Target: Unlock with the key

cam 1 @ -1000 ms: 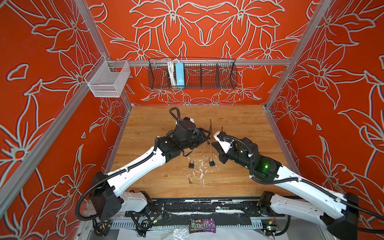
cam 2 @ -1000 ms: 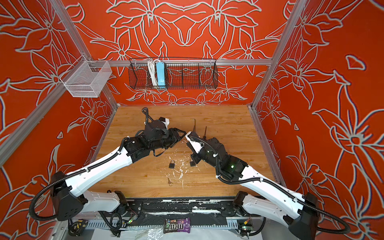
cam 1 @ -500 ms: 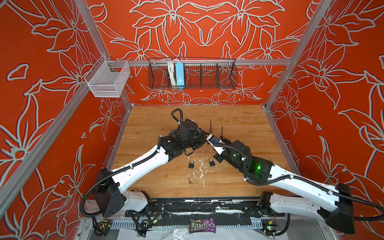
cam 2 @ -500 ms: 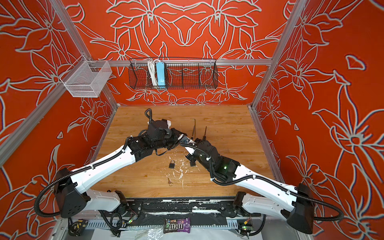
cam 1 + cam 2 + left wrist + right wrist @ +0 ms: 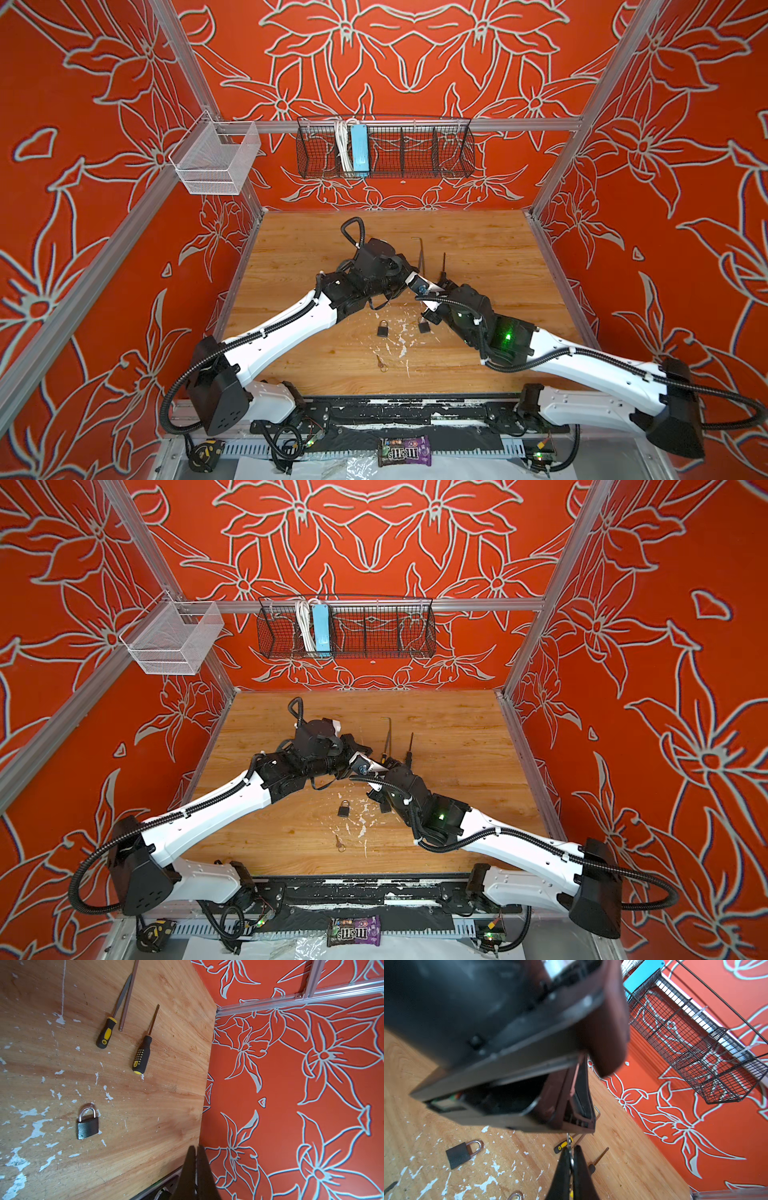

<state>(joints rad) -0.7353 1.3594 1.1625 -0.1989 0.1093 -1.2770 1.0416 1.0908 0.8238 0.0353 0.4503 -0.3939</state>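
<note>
My right claw (image 5: 572,1152) pinches the key (image 5: 569,1144); my left claw (image 5: 195,1151) is closed just beside. If they bump, the key could twist loose and drop.

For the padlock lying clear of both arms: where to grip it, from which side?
I'd take the padlock by its dark body, across the two side edges, from straight above: it lies flat with the shackle pointing away from the robot's base.

Purple candy packet (image 5: 405,451) on the front edge reads "m&m's".
</note>
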